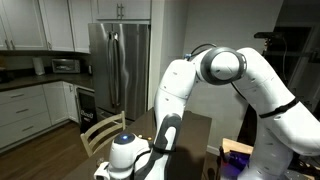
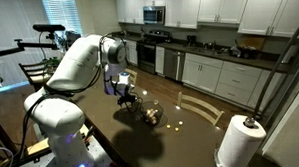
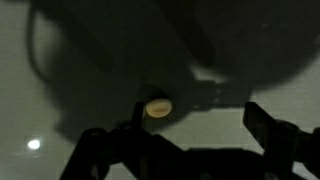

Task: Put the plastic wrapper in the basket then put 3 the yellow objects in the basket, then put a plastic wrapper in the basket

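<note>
Pincer (image 3: pixel 180 135), jaws apart, above yellow object (image 3: pixel 158 107)

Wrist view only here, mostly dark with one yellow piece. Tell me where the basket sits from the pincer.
Observer: In an exterior view the basket sits on the table just beyond the pincer, toward the paper towel roll.
Operator: Report yellow pieces on the table.
Observer: Several small yellow objects lie past the basket, on its roll side; more I cannot make out.
Operator: Give pincer height.
Observer: It hangs above the table, touching nothing.
</note>
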